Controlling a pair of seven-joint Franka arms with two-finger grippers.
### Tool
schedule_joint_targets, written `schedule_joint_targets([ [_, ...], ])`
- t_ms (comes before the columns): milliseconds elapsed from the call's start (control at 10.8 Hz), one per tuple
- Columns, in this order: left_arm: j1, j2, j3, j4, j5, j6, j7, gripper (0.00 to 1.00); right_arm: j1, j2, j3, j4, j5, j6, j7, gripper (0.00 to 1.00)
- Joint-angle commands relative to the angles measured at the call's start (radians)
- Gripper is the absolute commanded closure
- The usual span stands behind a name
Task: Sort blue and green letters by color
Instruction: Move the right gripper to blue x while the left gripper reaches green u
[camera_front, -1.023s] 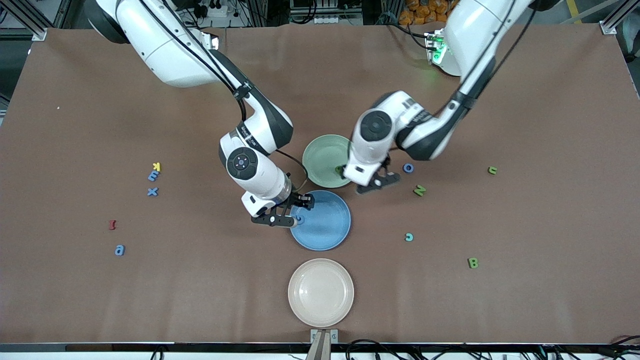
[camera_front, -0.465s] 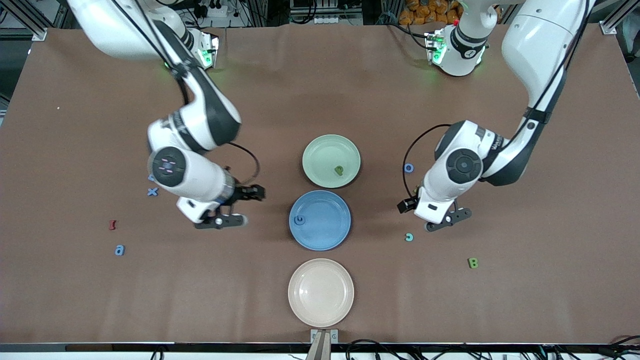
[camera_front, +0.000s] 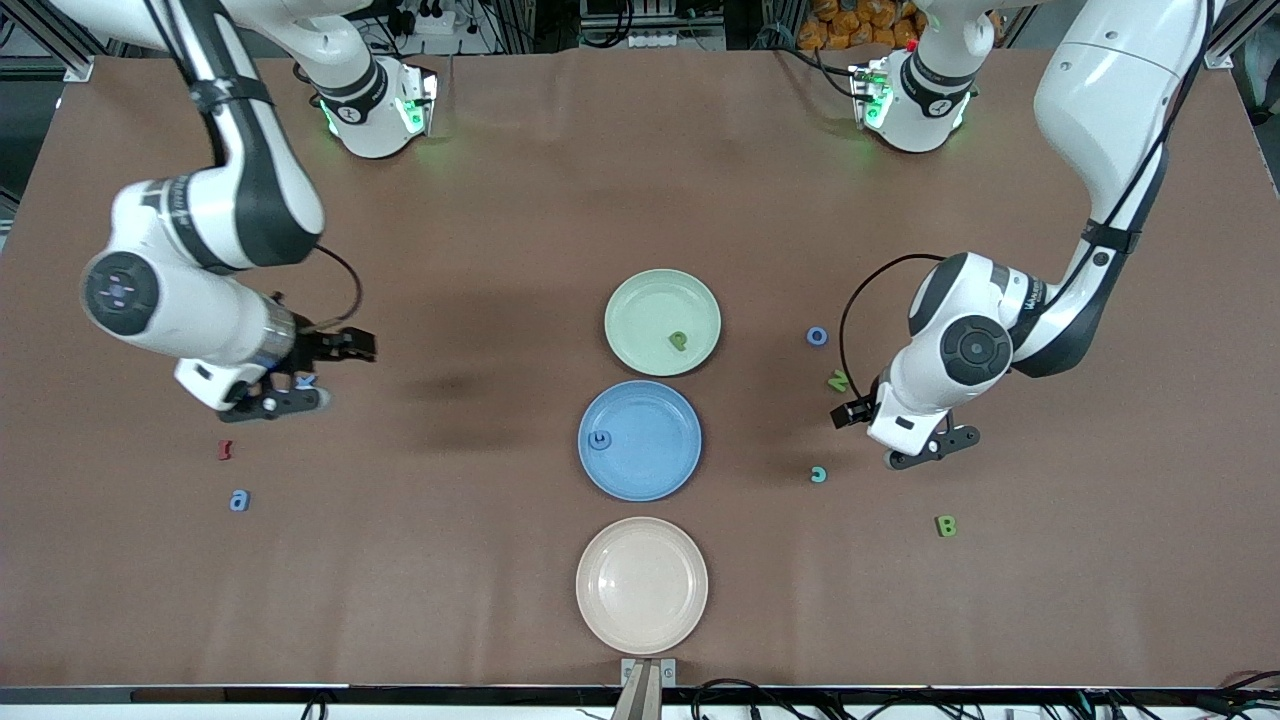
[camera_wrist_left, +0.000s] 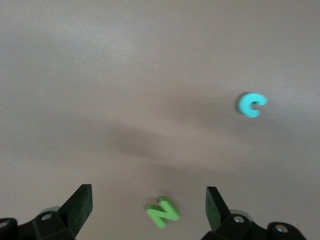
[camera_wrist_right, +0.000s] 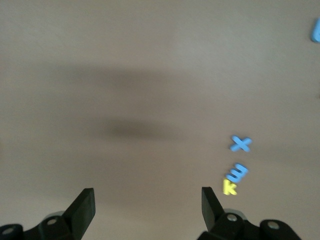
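Hidden: my right wrist covers most of the blue E (camera_wrist_right: 237, 172) and yellow K (camera_wrist_right: 229, 187) in the front view. They show only in the right wrist view, in one row and near my right jaws. The lettering on both arm casings is unreadable.

Right jaws: spread, empty, over that row.

Left jaws: spread, empty, over the green N (camera_front: 838, 380). It lies flat just below them, with the light blue c (camera_front: 818, 474) and green B (camera_front: 946, 525) near.

Green p (camera_front: 678, 341): in the green plate (camera_front: 640, 300), well apart from both.
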Motion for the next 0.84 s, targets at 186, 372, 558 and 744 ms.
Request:
schedule_joint_targets([
  [186,0.142,-0.184,-0.022,-0.294,0.109,0.083,0.119,0.0,-0.049,-0.13,-0.135,-0.366,0.006,0.311,-0.16,0.08],
  [372,0.177,-0.217,-0.022,-0.354,0.109,0.11,0.232,0.0,-0.073,-0.036,-0.133,-0.376,0.006,0.436,-0.182,0.1],
  [558,0.222,-0.246,-0.022,-0.406,0.109,0.136,0.347,0.0,-0.084,0.063,-0.133,-0.376,0.012,0.56,-0.261,0.13],
  [744,0.278,-0.269,-0.022,-0.454,0.109,0.174,0.497,0.0,-0.107,0.094,-0.132,-0.365,0.015,0.573,-0.281,0.16],
])
